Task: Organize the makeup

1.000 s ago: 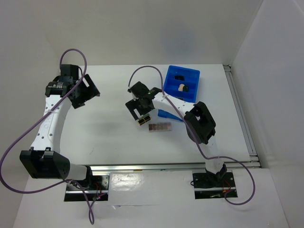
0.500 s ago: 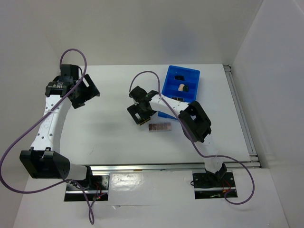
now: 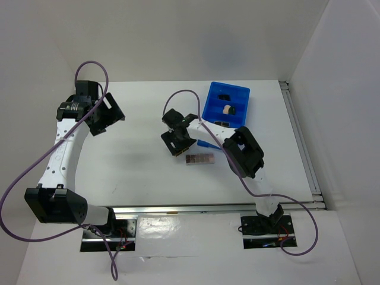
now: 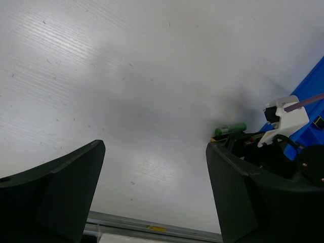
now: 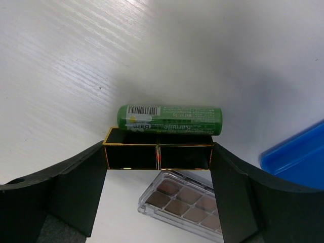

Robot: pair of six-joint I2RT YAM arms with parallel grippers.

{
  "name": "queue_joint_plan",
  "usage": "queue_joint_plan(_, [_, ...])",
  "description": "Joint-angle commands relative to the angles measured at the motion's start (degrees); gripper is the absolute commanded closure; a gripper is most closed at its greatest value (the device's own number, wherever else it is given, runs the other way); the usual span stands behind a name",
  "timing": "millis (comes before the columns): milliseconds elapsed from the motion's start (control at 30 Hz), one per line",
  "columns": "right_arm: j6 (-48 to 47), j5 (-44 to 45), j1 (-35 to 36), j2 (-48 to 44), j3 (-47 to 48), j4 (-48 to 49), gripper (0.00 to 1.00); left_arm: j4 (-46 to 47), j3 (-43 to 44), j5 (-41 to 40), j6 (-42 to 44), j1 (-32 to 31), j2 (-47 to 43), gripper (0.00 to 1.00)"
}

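Observation:
My right gripper [image 5: 159,167] is shut on a black-gold lipstick tube [image 5: 159,156], gripped end to end between the fingers. A green balm tube [image 5: 169,120] lies on the table just behind it. A clear palette strip of brown shades [image 5: 187,197] lies below it, also seen in the top view [image 3: 199,159]. In the top view the right gripper [image 3: 176,141] is left of the blue bin [image 3: 209,105], which holds a beige sponge [image 3: 227,109] and black items [image 3: 223,97]. My left gripper [image 3: 105,116] is open and empty at the far left, over bare table [image 4: 154,192].
The near end of the blue bin [image 3: 209,143] lies under the right arm. The left wrist view shows the green tube [image 4: 230,129] and the right arm's gripper [image 4: 273,152] at its right. White walls stand on all sides.
My right gripper has come down and now has the lipstick tube between its fingers. The left arm has not moved.

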Motion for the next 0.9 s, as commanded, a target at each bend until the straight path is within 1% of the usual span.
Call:
queue_joint_plan(0, [0.43, 2.77, 1.25, -0.96, 0.61, -1.43, 0.28, 0.38, 1.1, -0.3, 1.26, 0.35, -1.33, 0.05])
queue_joint_plan(67, [0.43, 4.09, 1.78, -3.23, 2.01, -1.96, 0.31, 0.38, 1.1, -0.3, 1.26, 0.35, -1.33, 0.05])
queue_joint_plan(200, [0.96, 4.63, 1.79, -7.2, 5.26, -3.11, 0.34, 0.38, 0.57, -0.3, 1.26, 0.35, -1.33, 0.05])
queue_joint_plan(367, [3.23, 13.22, 1.26, -8.96, 11.49, -4.68, 0.34, 0.91, 0.57, -0.3, 1.26, 0.35, -1.33, 0.05])
queue_joint_plan(433, [4.81, 14.55, -1.88, -8.35, 13.08, -6.0, 0.37, 0.91, 0.57, 0.23, 1.26, 0.35, -1.33, 0.05])
queue_joint_plan(467, [7.17, 14.56, -3.21, -8.35, 13.79, -6.53, 0.37, 0.91, 0.57, 0.23, 1.87, 0.35, -0.81, 0.05])
queue_joint_plan(500, [8.59, 13.69, -4.7, -7.74, 14.93, -7.32, 0.37, 0.91, 0.57, 0.23, 1.88, 0.35, -0.8, 0.05])
queue_joint_plan(533, [10.08, 12.55, -8.11, -7.73, 14.94, -7.32, 0.37, 0.3, 1.09, 0.23, 1.88, 0.35, -0.11, 0.05])
queue_joint_plan(567, [12.97, 11.06, -9.8, -7.73, 14.94, -7.32, 0.37, 0.3, 1.1, 0.93, 2.49, 0.35, -0.1, 0.05])
queue_joint_plan(633, [15.62, 8.24, -13.22, -10.19, 11.87, -5.4, 0.37, 0.3, 0.4, 1.81, 3.02, 0.35, 0.43, 0.05])
queue_joint_plan(667, [17.98, 7.1, -16.46, -10.98, 10.73, -4.87, 0.37, 0.3, 0.4, 3.47, 3.54, 0.35, 0.43, 0.05])
queue_joint_plan(733, [19.67, 4.11, -20.34, -13.61, 6.69, -2.33, 0.37, 0.91, -0.13, 5.14, 4.16, -0.35, 1.04, 0.05])
queue_joint_plan(767, [19.68, 3.49, -21.23, -14.66, 4.67, -0.57, 0.37, 1.78, -0.13, 6.2, 5.3, -0.88, 1.74, 0.05])
queue_joint_plan(800, [19.68, 3.48, -22.02, -15.37, 1.61, 1.44, 0.37, 2.31, -0.13, 8.9, 7.48, -1.58, 3.05, 0.05])
queue_joint_plan(867, [19.68, 3.48, -24.22, -15.91, 0.61, 1.46, 0.37, 0.75, 1.09, 10.33, 9.08, -4.13, 5.43, 0.06])
